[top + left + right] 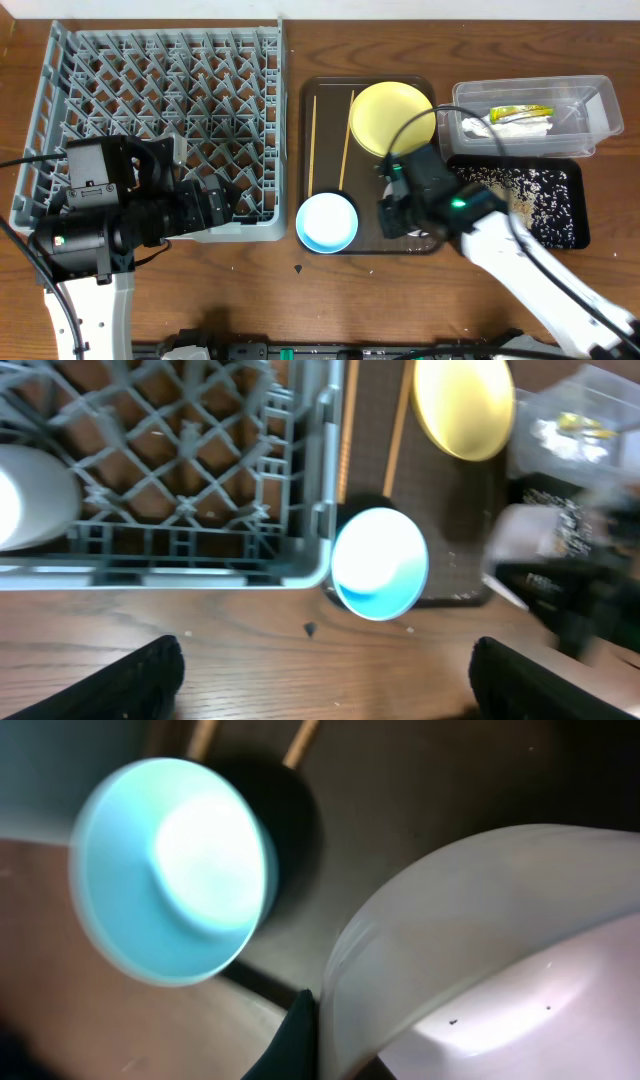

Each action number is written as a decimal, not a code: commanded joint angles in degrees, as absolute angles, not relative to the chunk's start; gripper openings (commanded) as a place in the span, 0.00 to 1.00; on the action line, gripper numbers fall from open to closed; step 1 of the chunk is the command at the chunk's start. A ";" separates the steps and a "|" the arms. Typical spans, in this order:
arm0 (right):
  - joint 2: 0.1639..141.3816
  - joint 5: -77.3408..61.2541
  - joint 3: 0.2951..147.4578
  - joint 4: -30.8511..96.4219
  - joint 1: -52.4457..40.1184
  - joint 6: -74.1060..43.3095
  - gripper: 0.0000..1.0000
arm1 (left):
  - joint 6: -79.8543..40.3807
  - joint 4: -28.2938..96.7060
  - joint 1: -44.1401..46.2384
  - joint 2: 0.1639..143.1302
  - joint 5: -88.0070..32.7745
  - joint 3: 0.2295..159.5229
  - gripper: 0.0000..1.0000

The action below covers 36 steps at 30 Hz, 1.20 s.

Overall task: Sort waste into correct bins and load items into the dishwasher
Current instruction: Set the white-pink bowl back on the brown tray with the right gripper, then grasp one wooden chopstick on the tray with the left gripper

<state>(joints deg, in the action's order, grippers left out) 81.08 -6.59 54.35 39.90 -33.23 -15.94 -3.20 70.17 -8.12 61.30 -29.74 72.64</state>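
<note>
Your right tool (398, 212) sat at the round white bowl's (480, 940) rim and already held the bowl up off the tray.

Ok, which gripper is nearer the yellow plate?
Right. The right gripper is over the brown tray in front of the yellow plate; the left gripper is over the dish rack.

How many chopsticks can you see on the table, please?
2. One chopstick lies near the left edge of the brown tray; the other lies just left of the yellow plate. Neither looks hidden.
</note>
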 commanded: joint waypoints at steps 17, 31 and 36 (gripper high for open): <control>78.04 -11.03 62.63 38.13 -35.22 -16.47 0.55 | -7.22 70.00 2.98 61.43 -22.83 73.36 0.89; 81.58 -7.44 62.46 46.52 -29.23 -21.76 0.17 | -11.22 60.10 18.92 69.41 -19.27 73.34 0.87; 85.91 -6.94 62.43 48.90 -28.58 -23.16 0.08 | -13.10 55.35 22.81 76.88 -15.33 73.36 0.82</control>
